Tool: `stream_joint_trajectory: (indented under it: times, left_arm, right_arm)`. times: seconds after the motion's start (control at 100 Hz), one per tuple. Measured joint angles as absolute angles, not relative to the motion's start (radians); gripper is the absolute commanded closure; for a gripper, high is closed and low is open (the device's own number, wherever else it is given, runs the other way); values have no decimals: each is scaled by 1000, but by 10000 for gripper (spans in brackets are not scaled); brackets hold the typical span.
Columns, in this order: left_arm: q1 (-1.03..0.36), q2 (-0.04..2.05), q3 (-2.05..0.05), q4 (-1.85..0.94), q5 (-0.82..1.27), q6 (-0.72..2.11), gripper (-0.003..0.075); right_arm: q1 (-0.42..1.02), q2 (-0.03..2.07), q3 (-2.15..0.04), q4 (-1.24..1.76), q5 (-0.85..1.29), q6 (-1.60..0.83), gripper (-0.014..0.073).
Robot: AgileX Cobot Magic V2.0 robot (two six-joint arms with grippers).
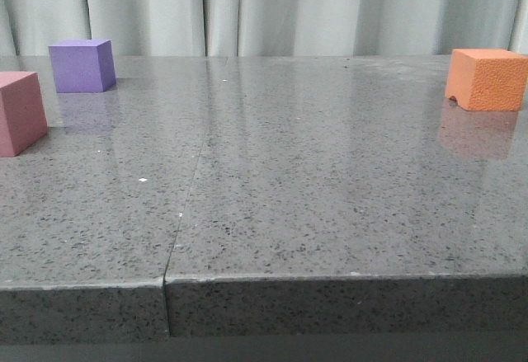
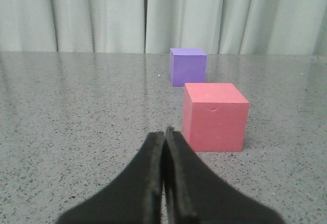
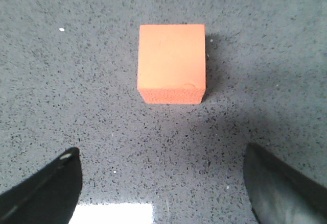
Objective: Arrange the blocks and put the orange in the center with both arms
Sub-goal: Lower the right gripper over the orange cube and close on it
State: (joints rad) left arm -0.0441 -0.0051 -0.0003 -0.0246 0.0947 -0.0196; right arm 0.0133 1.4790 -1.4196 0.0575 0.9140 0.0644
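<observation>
The purple cube point(image 1: 82, 65) stands at the far left of the grey table, and the pink-red cube point(image 1: 20, 112) stands nearer at the left edge. The orange cube point(image 1: 486, 78), pebbled with a small arched notch, stands at the far right. Only a dark tip of my right gripper shows in the front view, at the top right corner. In the left wrist view my left gripper point(image 2: 164, 132) is shut and empty, low over the table, just short of the pink-red cube point(image 2: 215, 117), with the purple cube point(image 2: 188, 67) behind it. In the right wrist view my right gripper point(image 3: 161, 155) is open above the table, the orange cube point(image 3: 171, 63) ahead of its jaws.
The grey speckled table point(image 1: 272, 181) has a seam running from its front edge toward the back. Pale curtains point(image 1: 272, 7) hang behind the table's far edge. A bright white reflection point(image 3: 112, 215) lies on the table between the right jaws.
</observation>
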Motion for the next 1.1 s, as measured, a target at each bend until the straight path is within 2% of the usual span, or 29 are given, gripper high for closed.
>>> stream_joint_trajectory:
  times: [0.32,0.51,1.1]
  left_arm:
    - [-44,-5,0,-25,95,-20,741]
    - [-44,-5,0,-25,95,-20,741]
    - [-44,-5,0,-25,95,-20,741]
  right_arm:
    - [13,1760,-1756,56,1175,64,-40]
    - [13,1864,-1886,50,1236,64,-40]
    - [13,2018,-1929,47,1225,68,-40]
